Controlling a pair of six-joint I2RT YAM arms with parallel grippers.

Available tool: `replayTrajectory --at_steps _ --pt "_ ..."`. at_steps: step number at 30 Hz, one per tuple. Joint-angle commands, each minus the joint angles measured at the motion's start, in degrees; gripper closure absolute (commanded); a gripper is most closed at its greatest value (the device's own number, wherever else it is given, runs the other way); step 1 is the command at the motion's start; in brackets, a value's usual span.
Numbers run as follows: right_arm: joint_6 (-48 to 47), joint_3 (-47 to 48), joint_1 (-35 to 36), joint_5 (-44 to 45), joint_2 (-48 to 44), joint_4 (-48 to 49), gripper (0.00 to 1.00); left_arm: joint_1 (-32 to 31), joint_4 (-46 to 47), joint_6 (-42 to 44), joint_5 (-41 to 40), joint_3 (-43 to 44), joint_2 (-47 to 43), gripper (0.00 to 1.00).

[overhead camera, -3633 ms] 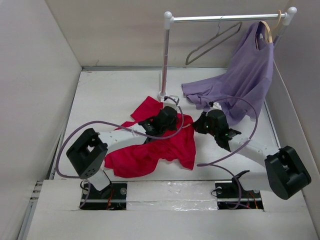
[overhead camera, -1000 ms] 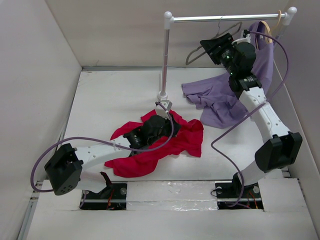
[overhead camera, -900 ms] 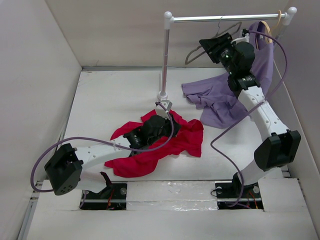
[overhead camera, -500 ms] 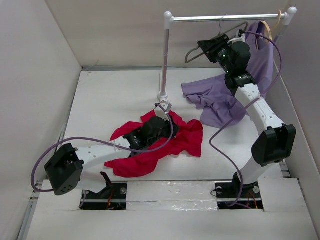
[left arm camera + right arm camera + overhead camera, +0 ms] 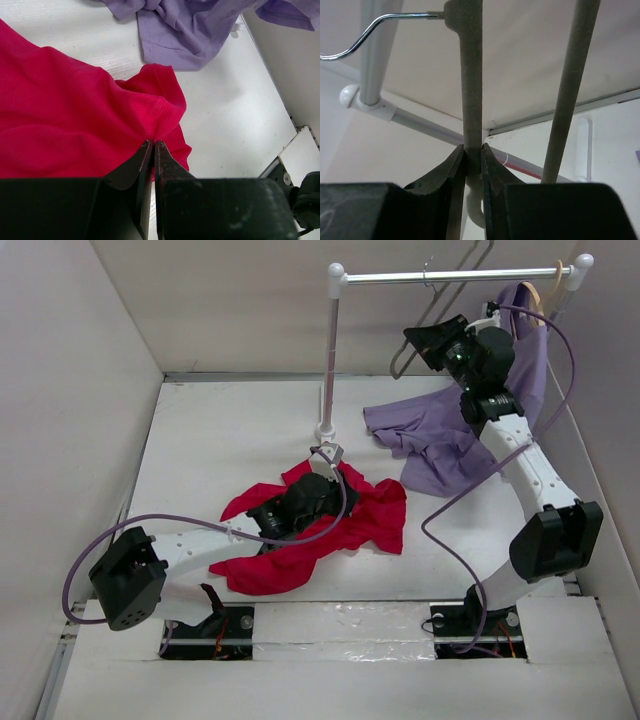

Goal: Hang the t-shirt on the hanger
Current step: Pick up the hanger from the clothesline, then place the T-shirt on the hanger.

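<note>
The crimson t-shirt (image 5: 300,530) lies crumpled on the table near the arm bases. My left gripper (image 5: 322,485) is shut on a fold at its hem, seen pinched between the tips in the left wrist view (image 5: 154,140), with the t-shirt (image 5: 65,120) spread to the left. The thin grey hanger (image 5: 445,295) is tilted up by the rail, its hook at the rail (image 5: 427,270). My right gripper (image 5: 425,340) is shut on one grey arm of the hanger (image 5: 471,75), jaws clamped on either side of it (image 5: 472,147); the metal hook (image 5: 365,32) curves over the rail.
A white rack with a metal rail (image 5: 450,276) stands at the back on a pole (image 5: 328,360). A lavender shirt (image 5: 470,410) hangs from a pale wooden hanger (image 5: 540,295) at the rail's right end and drapes onto the table. Walls enclose the table.
My right gripper has raised the grey hanger, tilting it steeply so its far end now rises above the rail. The left arm and the t-shirt have stayed put over the last second.
</note>
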Motion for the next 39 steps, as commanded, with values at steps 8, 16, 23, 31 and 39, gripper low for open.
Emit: replayTrajectory --at_steps 8,16,23,31,39 --pt "1.0 -6.2 -5.2 -16.9 -6.1 6.8 0.81 1.9 1.4 2.3 -0.4 3.1 -3.2 1.00" --pt "-2.9 -12.0 -5.2 -22.6 -9.3 4.5 0.81 2.4 -0.7 3.6 -3.2 4.3 -4.2 1.00" --pt "-8.2 -17.2 -4.0 -25.2 -15.4 -0.2 0.80 5.5 0.2 3.8 -2.9 3.7 -4.4 1.00" --pt "-15.9 -30.1 5.1 -30.8 -26.0 -9.6 0.83 9.4 3.1 2.9 0.2 2.2 -3.1 1.00" --pt "-19.6 -40.1 11.0 -43.7 -45.7 -25.8 0.95 14.1 6.6 2.2 4.3 3.4 -0.8 1.00"
